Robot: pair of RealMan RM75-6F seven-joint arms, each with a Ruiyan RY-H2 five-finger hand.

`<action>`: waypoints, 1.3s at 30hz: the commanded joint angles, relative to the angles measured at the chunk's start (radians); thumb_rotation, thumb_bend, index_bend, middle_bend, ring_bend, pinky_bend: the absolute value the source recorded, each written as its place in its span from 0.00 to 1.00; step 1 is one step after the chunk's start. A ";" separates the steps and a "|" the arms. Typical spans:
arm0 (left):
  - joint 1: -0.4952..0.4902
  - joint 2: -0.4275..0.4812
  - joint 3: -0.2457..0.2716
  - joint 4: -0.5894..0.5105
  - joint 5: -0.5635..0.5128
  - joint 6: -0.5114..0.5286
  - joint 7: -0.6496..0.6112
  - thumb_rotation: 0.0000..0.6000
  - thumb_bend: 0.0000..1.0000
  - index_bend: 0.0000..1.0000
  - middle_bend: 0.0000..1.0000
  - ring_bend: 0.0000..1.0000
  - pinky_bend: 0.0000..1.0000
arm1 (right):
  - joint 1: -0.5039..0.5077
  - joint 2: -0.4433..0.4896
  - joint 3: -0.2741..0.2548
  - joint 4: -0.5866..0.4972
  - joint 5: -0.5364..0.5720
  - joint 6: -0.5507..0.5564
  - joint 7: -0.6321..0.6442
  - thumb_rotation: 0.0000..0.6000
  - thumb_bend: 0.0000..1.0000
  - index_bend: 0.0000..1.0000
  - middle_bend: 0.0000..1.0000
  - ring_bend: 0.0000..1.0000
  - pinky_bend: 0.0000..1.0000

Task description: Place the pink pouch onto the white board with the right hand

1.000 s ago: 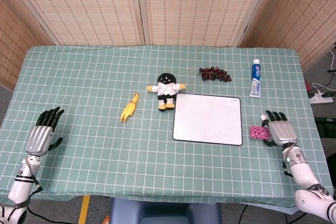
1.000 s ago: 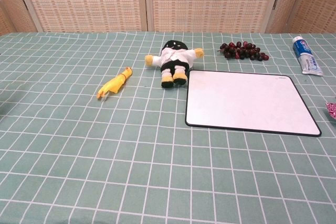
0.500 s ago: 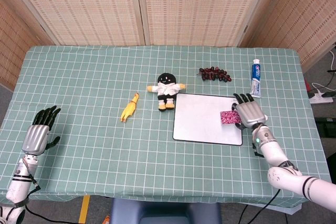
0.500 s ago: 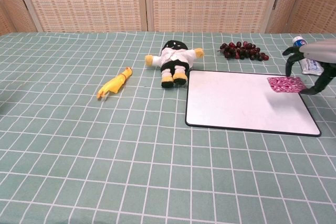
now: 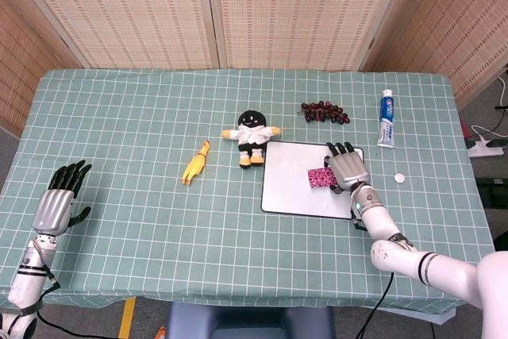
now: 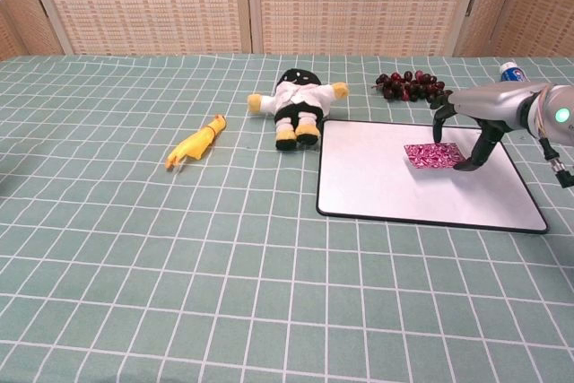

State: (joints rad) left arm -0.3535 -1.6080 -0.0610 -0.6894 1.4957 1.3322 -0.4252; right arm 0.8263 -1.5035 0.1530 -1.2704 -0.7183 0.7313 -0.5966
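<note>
The pink patterned pouch is over the right half of the white board, low above it or touching it. My right hand reaches in from the right and holds the pouch by its right edge, between the thumb and the fingers. My left hand lies far away at the table's front left corner, fingers spread and empty. The chest view does not show it.
A plush doll sits at the board's far left corner. A yellow rubber chicken lies left of it. Dark grapes and a toothpaste tube lie behind the board, a small white disc to its right.
My right hand has carried the pouch from the table's right side leftward, to over the board's right half. The left hand has barely shifted.
</note>
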 commanded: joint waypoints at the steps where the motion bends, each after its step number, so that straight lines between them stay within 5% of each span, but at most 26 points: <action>1: -0.001 0.000 0.001 0.000 0.001 -0.003 0.000 1.00 0.22 0.00 0.00 0.00 0.00 | 0.006 -0.003 -0.005 0.002 0.009 0.002 0.005 0.95 0.29 0.42 0.00 0.00 0.00; 3: -0.001 0.001 0.002 -0.001 0.001 -0.004 -0.001 1.00 0.22 0.00 0.00 0.00 0.00 | 0.011 -0.005 -0.010 0.006 0.019 -0.002 0.006 0.95 0.27 0.41 0.00 0.00 0.00; 7: -0.002 0.001 0.001 -0.003 0.002 -0.002 -0.001 1.00 0.22 0.00 0.00 0.00 0.00 | 0.019 -0.012 -0.021 0.016 0.031 -0.004 0.011 0.96 0.04 0.36 0.00 0.00 0.00; 10: -0.003 0.000 0.002 -0.002 0.002 -0.003 0.000 1.00 0.22 0.00 0.00 0.00 0.00 | 0.022 -0.012 -0.025 0.019 0.033 -0.002 0.017 0.97 0.01 0.33 0.00 0.00 0.00; 25: -0.004 -0.002 0.006 0.000 0.005 -0.009 -0.002 1.00 0.22 0.00 0.00 0.00 0.00 | -0.080 0.187 -0.081 -0.080 -0.014 0.153 0.054 1.00 0.00 0.35 0.00 0.00 0.00; 39: -0.004 -0.004 0.010 -0.014 0.009 -0.007 0.014 1.00 0.22 0.00 0.00 0.00 0.00 | -0.164 0.105 -0.105 0.281 -0.001 -0.023 0.198 1.00 0.14 0.39 0.00 0.00 0.00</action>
State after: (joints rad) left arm -0.3572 -1.6116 -0.0514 -0.7032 1.5045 1.3251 -0.4116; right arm 0.6751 -1.3660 0.0494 -1.0406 -0.7158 0.7467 -0.4263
